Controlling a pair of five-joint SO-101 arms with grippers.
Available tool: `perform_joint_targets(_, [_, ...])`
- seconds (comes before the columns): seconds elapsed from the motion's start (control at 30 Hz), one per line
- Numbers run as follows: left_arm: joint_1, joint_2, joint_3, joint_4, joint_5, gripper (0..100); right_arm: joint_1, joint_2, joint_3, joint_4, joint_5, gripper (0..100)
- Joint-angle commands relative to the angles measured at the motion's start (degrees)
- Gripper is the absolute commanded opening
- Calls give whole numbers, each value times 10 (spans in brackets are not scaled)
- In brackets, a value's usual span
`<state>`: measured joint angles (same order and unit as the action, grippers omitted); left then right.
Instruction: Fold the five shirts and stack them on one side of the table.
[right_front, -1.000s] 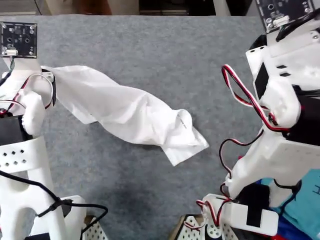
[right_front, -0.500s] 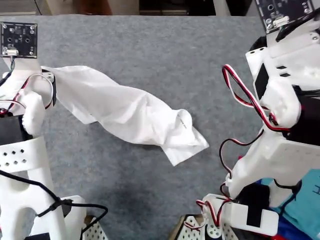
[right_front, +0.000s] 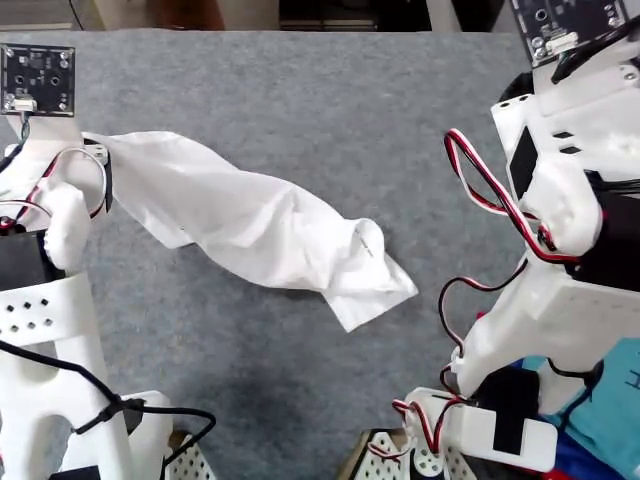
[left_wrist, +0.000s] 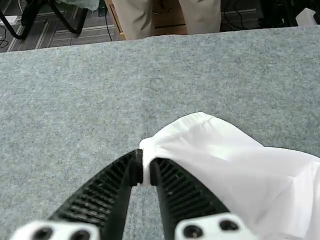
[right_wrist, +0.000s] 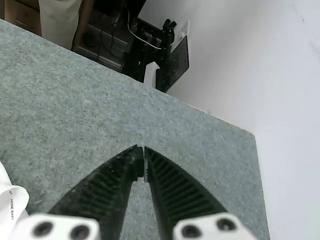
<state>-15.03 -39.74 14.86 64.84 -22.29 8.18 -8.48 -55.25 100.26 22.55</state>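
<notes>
The white shirt (right_front: 255, 225) lay crumpled in a long, twisted band on the grey table (right_front: 300, 90), running from the left edge slantwise down toward the middle. Its far end sat bunched, with a flat corner poking out toward the near edge. At the left edge the left gripper (left_wrist: 144, 167) had its fingers pinched on a fold of the shirt's hem, the cloth puffing up just beside the tips and trailing away behind them. The right gripper (right_wrist: 144, 167) hung above bare table by the right edge, well apart from the shirt, its fingers pressed together with nothing between them. Some teal and blue cloth (right_front: 612, 395) showed at the near right corner, beside the right arm's base.
</notes>
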Motion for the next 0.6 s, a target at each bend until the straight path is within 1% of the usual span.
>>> perform_joint_targets(0.0, [-6,-3,-13,-5,-4,18,-10,-18,-17,2,13,5])
perform_joint_targets(0.1, [-6,-3,-8,-19,-4,18,-7,-17,-16,3,17,5])
perform_joint_targets(0.4, [-7,-4,-14,-20,-4,18,-7,-41,-28,4,17,5])
perform_joint_targets(0.5, [-8,-4,-48,-15,-25,18,-10,-81,-41,2,18,5])
perform_joint_targets(0.57, [-27,-4,-89,-15,-26,18,-10,-105,-54,-11,18,5])
